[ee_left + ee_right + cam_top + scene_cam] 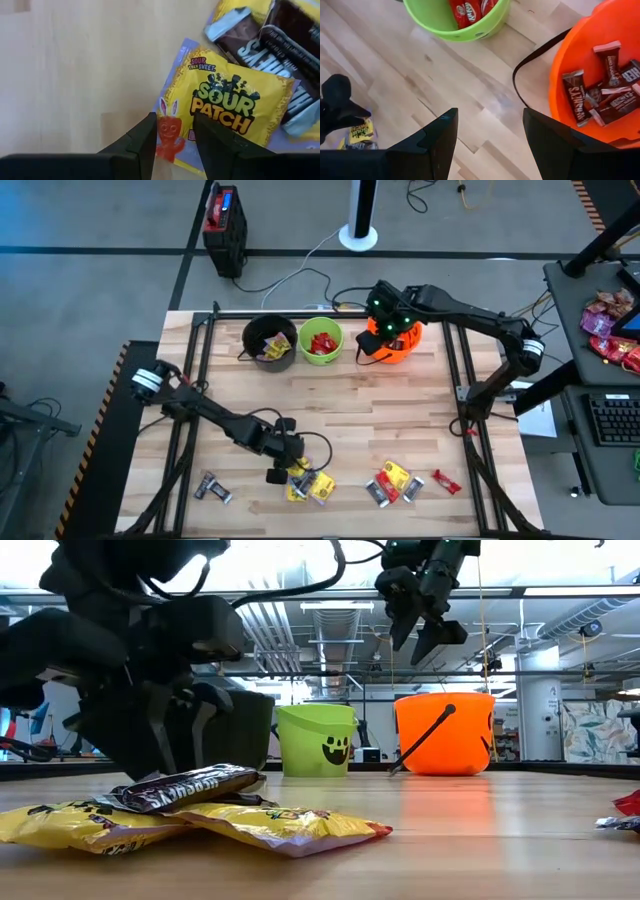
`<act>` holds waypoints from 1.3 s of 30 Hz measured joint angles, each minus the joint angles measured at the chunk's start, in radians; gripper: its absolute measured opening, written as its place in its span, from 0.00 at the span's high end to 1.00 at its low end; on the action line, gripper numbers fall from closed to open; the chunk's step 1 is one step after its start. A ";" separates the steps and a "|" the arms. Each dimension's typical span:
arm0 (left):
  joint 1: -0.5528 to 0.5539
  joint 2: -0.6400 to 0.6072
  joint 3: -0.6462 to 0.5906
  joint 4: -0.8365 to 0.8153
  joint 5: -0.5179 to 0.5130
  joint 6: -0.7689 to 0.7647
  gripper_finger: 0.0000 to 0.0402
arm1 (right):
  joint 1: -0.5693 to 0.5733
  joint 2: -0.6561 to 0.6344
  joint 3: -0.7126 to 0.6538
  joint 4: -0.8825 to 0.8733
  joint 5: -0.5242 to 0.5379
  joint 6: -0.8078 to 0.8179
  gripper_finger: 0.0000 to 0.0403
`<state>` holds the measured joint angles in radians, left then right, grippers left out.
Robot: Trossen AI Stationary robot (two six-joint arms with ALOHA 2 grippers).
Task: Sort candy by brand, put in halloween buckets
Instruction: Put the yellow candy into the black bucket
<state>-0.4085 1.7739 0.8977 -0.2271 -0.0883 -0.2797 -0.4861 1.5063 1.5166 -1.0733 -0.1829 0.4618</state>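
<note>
A yellow Sour Patch packet (225, 100) lies flat on the wooden table near its front edge, with its edge partly over dark Hershey's bars (270, 45). My left gripper (175, 120) is down at the table, open, with one finger on either side of the packet's corner that shows a red figure. My right gripper (378, 345) hangs open and empty high over the near-left rim of the orange bucket (398, 340). The black bucket (268, 342) and the green bucket (321, 341) stand to the orange one's left, at the far side. My left gripper comes slanting down from the table's left, and its fingers (145, 142) straddle the packet's corner (167, 132). I cannot tell whether they touch it. The packet lies flat on the table.
The orange bucket holds dark bars (600, 95), the green one red bars (470, 10), and the black one yellow packets (274, 348). More candy lies near the front edge: silver bars (213, 490) at the left, a mixed heap (392, 483) and a red bar (446, 481) at the right.
</note>
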 joint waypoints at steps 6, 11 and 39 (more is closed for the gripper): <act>0.012 -0.001 -0.070 0.117 0.068 -0.051 0.72 | 0.015 0.000 0.000 0.000 0.001 0.003 0.46; 0.012 -0.010 -0.096 0.140 0.078 -0.074 0.93 | 0.017 0.000 0.000 0.000 0.001 0.003 0.46; 0.034 -0.369 -0.159 -0.148 -0.022 -0.150 0.86 | 0.019 0.000 0.000 0.009 0.027 -0.014 0.46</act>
<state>-0.3744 1.4053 0.7387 -0.3753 -0.1104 -0.4301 -0.4667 1.5063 1.5166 -1.0645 -0.1555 0.4476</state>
